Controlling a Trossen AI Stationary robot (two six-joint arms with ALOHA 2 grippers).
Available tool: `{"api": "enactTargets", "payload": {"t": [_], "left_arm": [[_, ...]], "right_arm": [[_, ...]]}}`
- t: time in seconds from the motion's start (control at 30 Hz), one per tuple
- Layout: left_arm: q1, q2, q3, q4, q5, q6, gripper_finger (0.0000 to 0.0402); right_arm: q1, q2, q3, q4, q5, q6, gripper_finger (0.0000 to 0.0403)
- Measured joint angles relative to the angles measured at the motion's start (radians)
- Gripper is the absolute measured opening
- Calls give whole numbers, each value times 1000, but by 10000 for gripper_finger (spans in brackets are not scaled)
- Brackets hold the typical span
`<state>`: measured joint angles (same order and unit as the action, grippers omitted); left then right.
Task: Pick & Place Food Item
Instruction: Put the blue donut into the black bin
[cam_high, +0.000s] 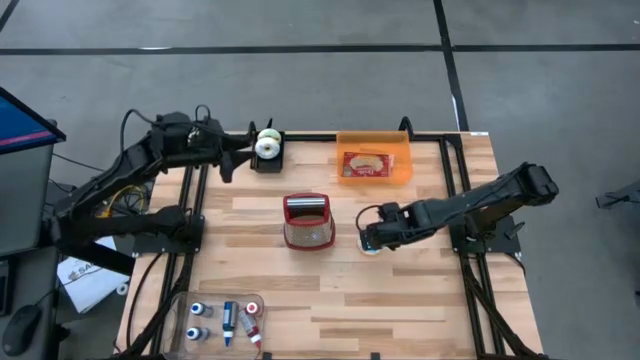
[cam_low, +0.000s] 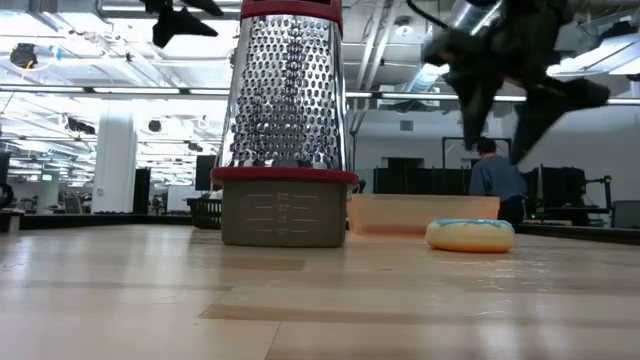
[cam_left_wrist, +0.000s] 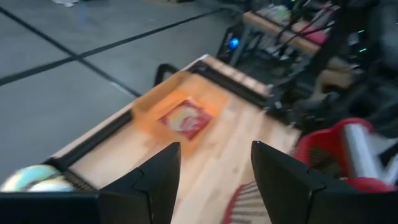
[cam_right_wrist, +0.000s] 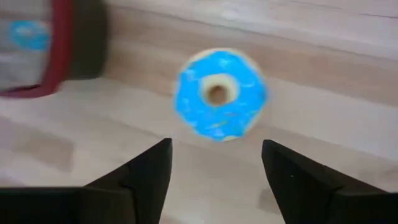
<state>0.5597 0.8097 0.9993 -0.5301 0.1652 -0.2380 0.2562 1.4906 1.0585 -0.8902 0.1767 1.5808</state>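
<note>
A donut with blue icing (cam_right_wrist: 219, 93) lies flat on the wooden table (cam_low: 300, 300), right of a red-based metal grater (cam_low: 285, 130). My right gripper (cam_right_wrist: 214, 168) hangs open above the donut (cam_low: 470, 234), pointing steeply down, one finger on each side of it and clear of it. In the high view this gripper (cam_high: 372, 232) hides most of the donut. An orange tray (cam_high: 375, 160) holding a red food packet (cam_high: 365, 163) stands at the far edge. My left gripper (cam_high: 232, 157) is raised at the far left, open and empty (cam_left_wrist: 214, 180).
A pale ring-shaped thing on a black stand (cam_high: 267, 145) sits just beside my left gripper. A clear box with small bottles (cam_high: 225, 320) lies at the near left. Black frame rails (cam_high: 455, 180) run along the table's sides. A person stands (cam_low: 495, 175) in the room behind.
</note>
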Motion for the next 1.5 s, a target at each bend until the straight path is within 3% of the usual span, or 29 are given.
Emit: {"api": "enactTargets", "payload": {"t": [0.1,0.37,1.0,1.5], "left_arm": [[-42,-7,0,31,0,-38,194],[-127,-5,0,68,-1,-66,193],[-132,-5,0,105,-3,-93,185],[-132,-5,0,105,-3,-93,185]], "right_arm": [[-1,-1,-28,-35,5,14,249],[-35,-1,-165,90,-22,12,250],[-77,3,-296,350,-23,16,250],[-134,3,-298,375,-46,-97,213]]}}
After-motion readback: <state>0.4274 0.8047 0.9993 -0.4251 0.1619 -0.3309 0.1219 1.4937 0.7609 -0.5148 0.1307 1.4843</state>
